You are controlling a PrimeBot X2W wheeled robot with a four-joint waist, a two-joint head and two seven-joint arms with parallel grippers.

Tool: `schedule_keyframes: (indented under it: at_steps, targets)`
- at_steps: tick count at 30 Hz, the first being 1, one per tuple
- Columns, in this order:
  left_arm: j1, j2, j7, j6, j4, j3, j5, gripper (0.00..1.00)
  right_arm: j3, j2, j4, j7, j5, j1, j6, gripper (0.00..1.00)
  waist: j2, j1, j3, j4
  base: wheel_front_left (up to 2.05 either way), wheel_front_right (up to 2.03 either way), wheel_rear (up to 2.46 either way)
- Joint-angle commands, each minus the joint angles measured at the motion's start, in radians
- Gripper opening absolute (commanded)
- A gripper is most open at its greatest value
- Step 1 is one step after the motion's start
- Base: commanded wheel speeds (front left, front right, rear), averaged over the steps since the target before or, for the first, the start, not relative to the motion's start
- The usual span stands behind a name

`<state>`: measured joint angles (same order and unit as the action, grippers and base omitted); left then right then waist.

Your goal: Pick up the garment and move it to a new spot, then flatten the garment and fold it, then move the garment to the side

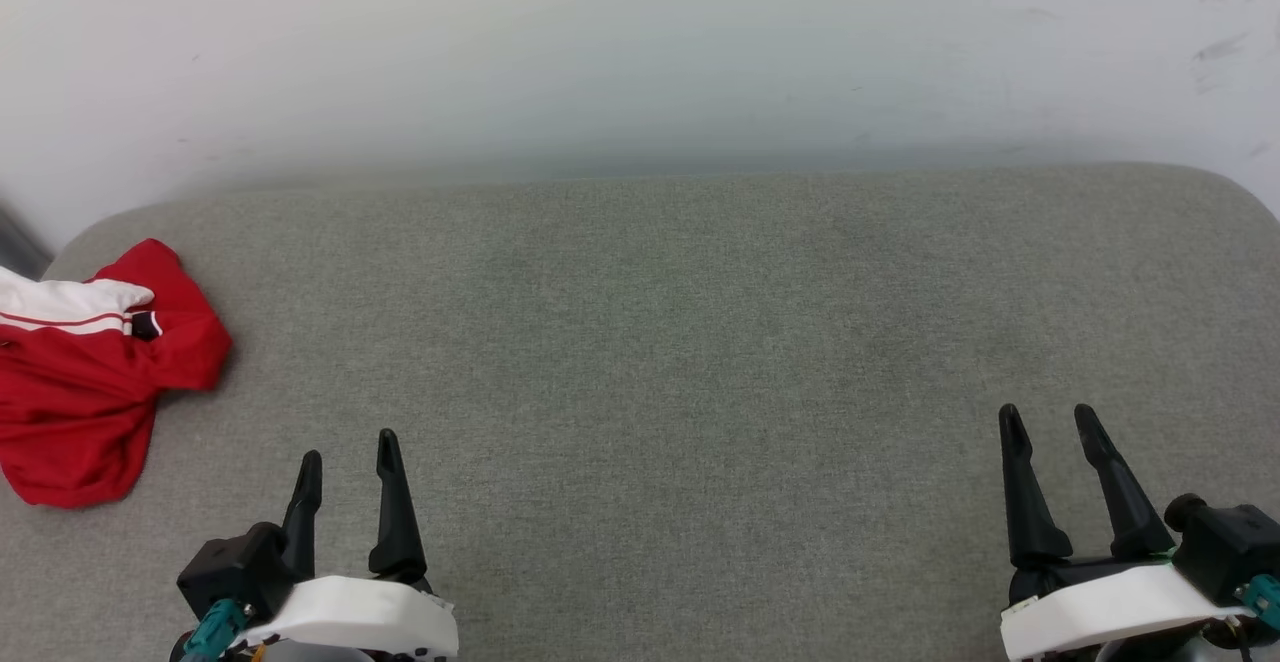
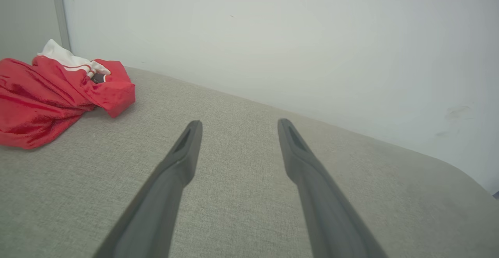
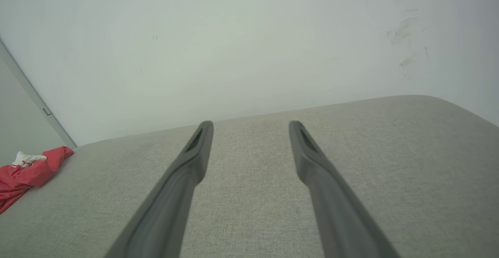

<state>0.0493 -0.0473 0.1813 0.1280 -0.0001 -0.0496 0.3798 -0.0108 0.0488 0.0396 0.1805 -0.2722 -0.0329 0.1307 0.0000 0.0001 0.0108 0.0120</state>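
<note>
The garment is a crumpled red shirt with a white striped sleeve, lying in a heap at the far left of the grey cushioned surface. It also appears at the upper left of the left wrist view as the garment, and small at the left edge of the right wrist view as the garment. My left gripper stands open near the front, to the right of the heap and apart from it. My right gripper is open at the lower right, far from the shirt. Both hold nothing.
A pale wall rises right behind the cushioned surface. The surface has rounded back corners, one at the right. A grey vertical strip runs up the wall beyond the heap.
</note>
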Motion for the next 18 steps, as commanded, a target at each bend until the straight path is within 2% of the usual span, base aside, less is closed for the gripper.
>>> schedule_keyframes:
  at_steps: [1, 12, 18]
  targets:
    - [0.003, -0.003, 0.012, 0.007, -0.013, -0.003, -0.034, 1.0, 0.001, 0.002, -0.015, 0.012, 0.031, -0.007, 0.0, 1.0, 0.0, 0.0, 0.001, 0.001, 0.0, 0.0, 0.0]
    - [0.012, -0.004, 0.034, 0.019, -0.013, -0.01, -0.118, 1.0, 0.004, 0.002, -0.032, 0.034, 0.116, -0.017, 0.0, 1.0, 0.0, 0.0, 0.002, 0.004, 0.0, 0.0, 0.0]
    - [0.018, -0.004, 0.047, -0.003, -0.021, -0.015, -0.164, 1.0, 0.002, 0.002, -0.044, 0.049, 0.164, -0.028, 0.0, 1.0, 0.0, 0.0, 0.004, 0.004, 0.0, 0.0, 0.0]
